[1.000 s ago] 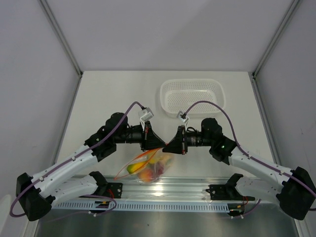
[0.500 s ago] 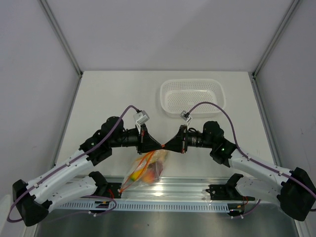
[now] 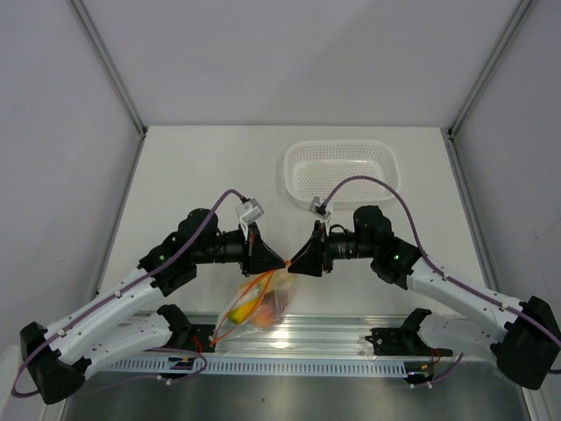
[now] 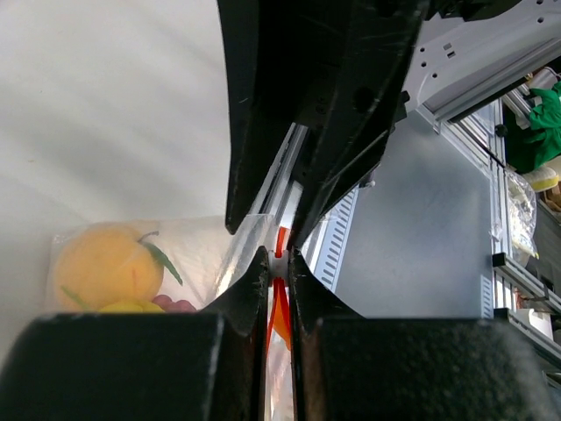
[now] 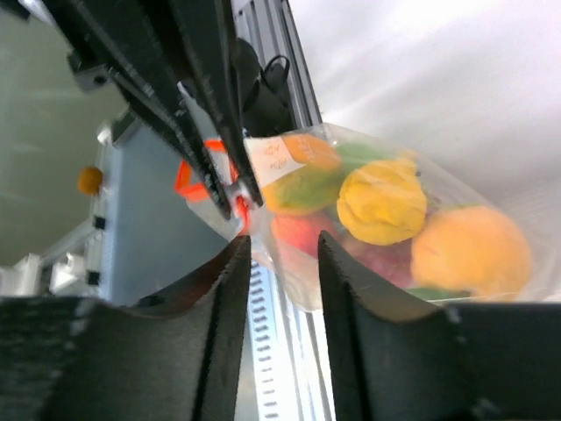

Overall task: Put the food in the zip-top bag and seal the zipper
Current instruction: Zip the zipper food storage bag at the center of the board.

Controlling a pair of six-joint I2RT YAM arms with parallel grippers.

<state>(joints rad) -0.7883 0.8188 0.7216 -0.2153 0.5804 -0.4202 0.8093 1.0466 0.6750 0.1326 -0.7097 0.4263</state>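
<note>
My left gripper [image 3: 279, 260] is pinched almost shut on the zipper [image 4: 280, 303] of the bag [image 3: 256, 303], near the end of the strip. The bag hangs from that pinch toward 7 o'clock, by the near edge of the table [image 3: 202, 167]. My right gripper [image 3: 294, 262] sits at 3 o'clock of the left one, nearly tip to tip. Its jaws stand partly apart at the bag's top edge and, as far as I can see, clamp nothing. The food [image 5: 386, 202] — yellow, orange and green toy fruit — is bunched in the belly of the bag. The white basket [image 3: 342, 147] lies at 1 o'clock, well apart.

I judge the bag to be thin, crinkly film, soft and slippery. The fruit is light, yet heavy enough to drag the film down and let it swing or twist from one pinch. The strip is the only stiff part — I would grip there, flat across both lips, never on the film. I cannot tell whether the zipper is closed along its whole length.
</note>
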